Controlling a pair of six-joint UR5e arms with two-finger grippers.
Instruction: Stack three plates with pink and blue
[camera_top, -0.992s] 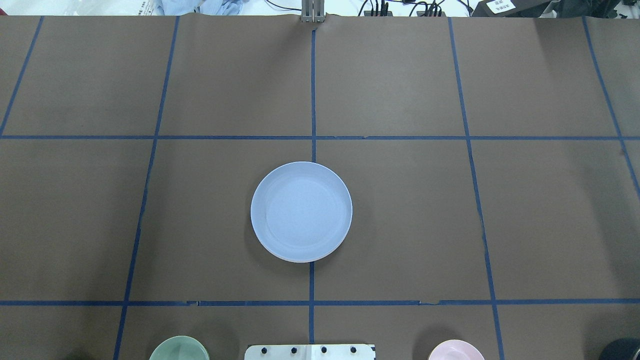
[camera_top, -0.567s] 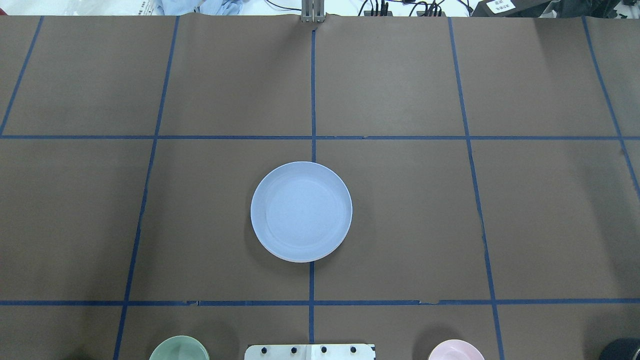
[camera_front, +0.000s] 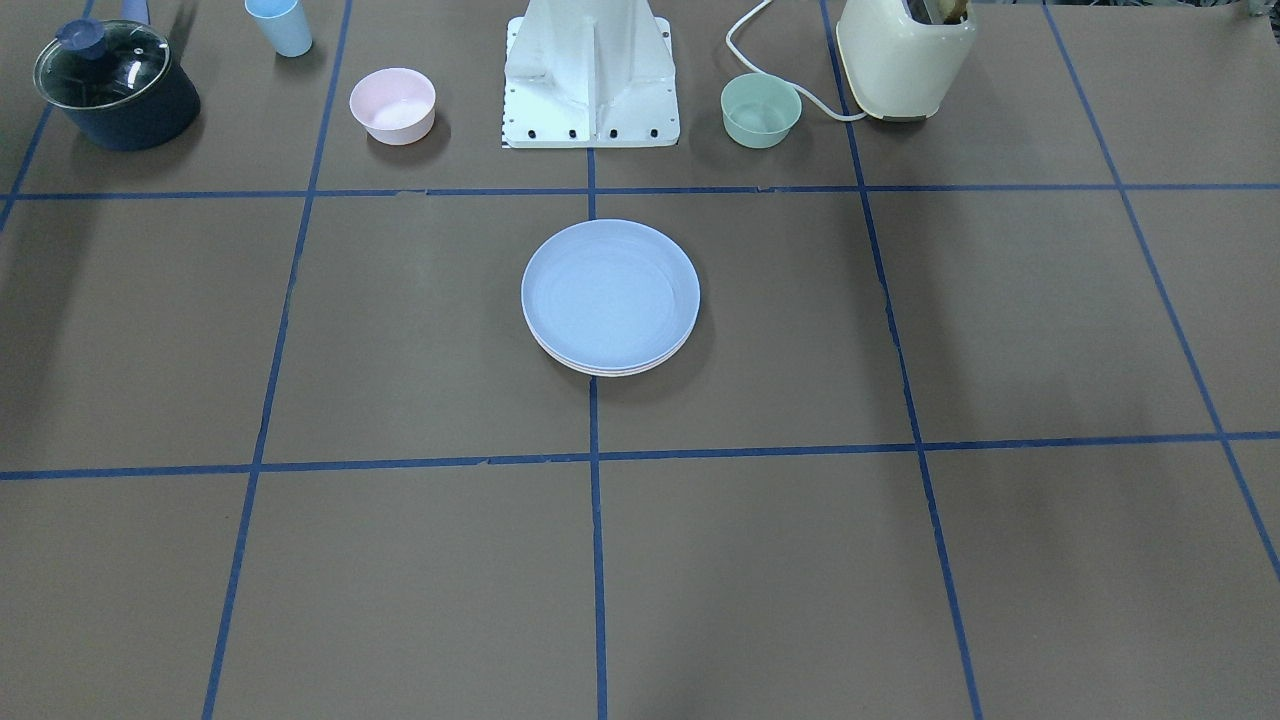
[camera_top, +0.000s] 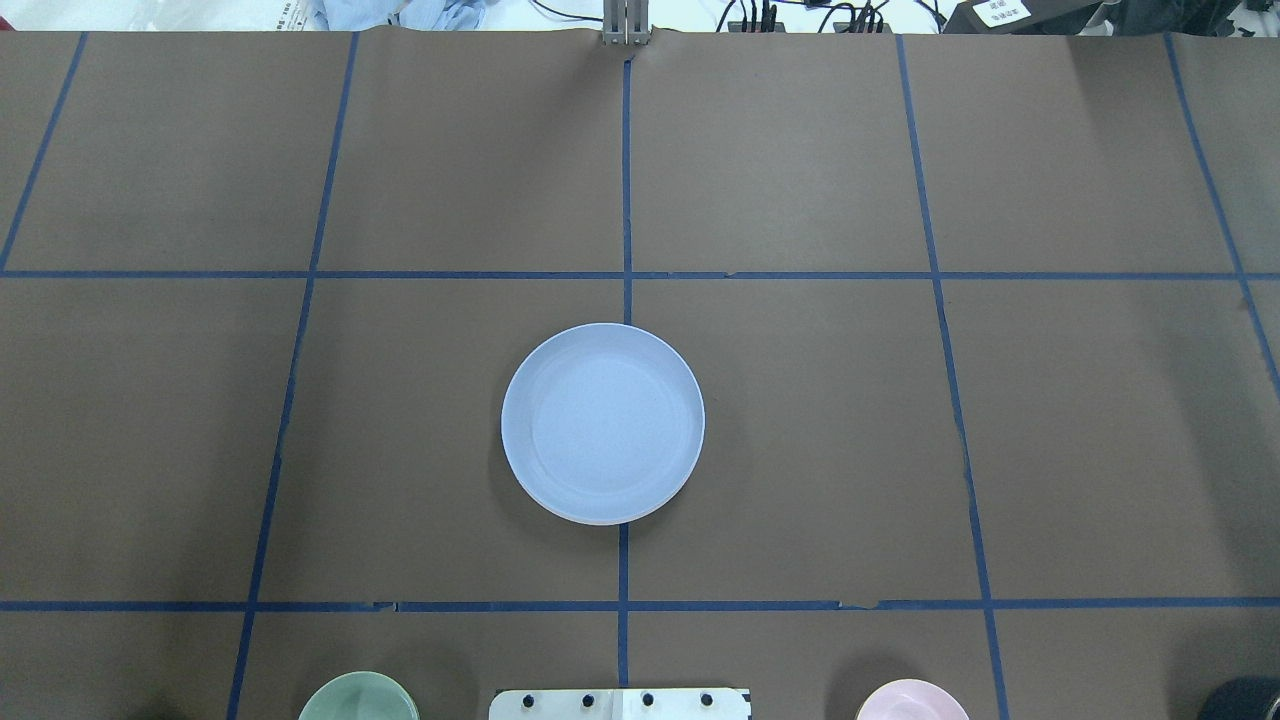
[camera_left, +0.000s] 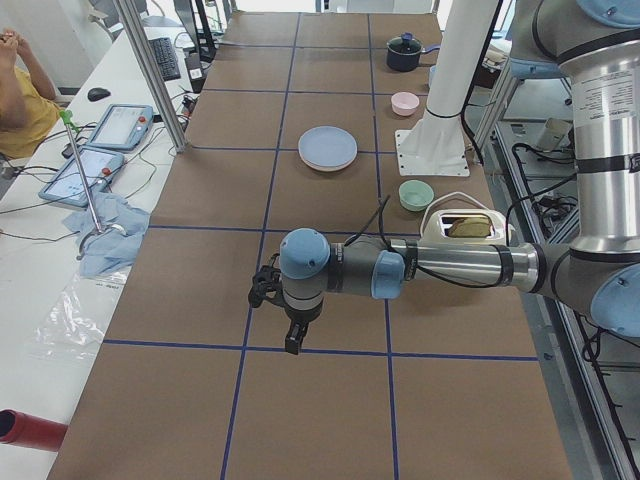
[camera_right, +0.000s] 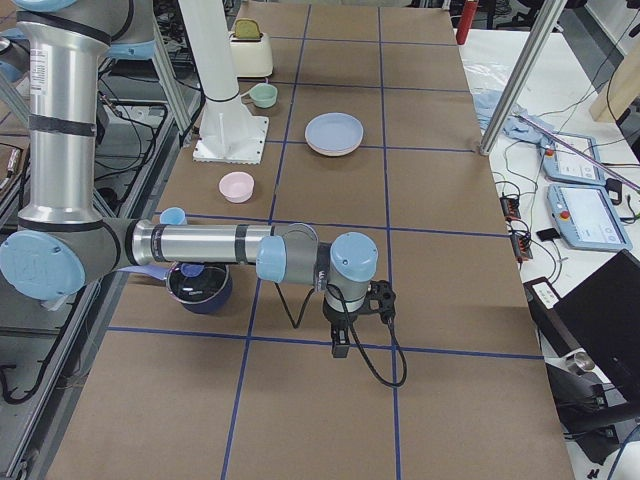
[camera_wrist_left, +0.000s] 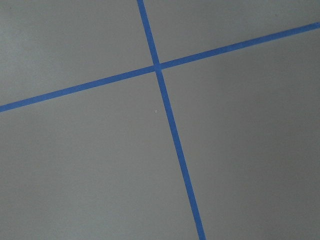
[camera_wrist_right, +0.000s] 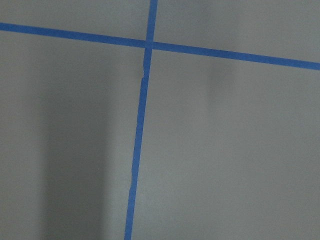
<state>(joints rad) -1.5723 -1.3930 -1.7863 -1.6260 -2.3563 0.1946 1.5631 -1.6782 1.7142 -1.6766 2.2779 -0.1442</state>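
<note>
Black and pointing straight down, the left tool (camera_left: 291, 338) hangs above the brown paper-covered bench (camera_top: 900, 450) toward its left end. Nothing shows in its grip. Only a side view catches it, so I cannot tell how far apart its fingers stand. The right tool (camera_right: 340, 343) hangs the same way toward the right end, also with nothing visible in it and its opening impossible to tell. Both wrist cameras look down on bare brown cover crossed by blue tape lines (camera_wrist_left: 159, 67), with no plate in sight.

Well apart from both tools, the light blue round shallow plastic plate (camera_top: 602, 423) sits at the middle of the bench, nearer the robot-side edge than the operators' edge. In the front-facing view, paler rims (camera_front: 612, 371) peep out beneath its near side, seemingly pinkish and whitish, so it tops a nested stack.

Along the robot-side edge stand a small pink bowl (camera_front: 392, 105), a small green bowl (camera_front: 761, 110), a cream toaster (camera_front: 905, 55), a pale blue cup (camera_front: 280, 25) and, by the right corner, a dark pot with a glass lid (camera_front: 115, 95).

Over the last second the overhead view has not altered: the plate lies where it lay and no arm comes in. I judge the stacking finished and both arms parked clear.
</note>
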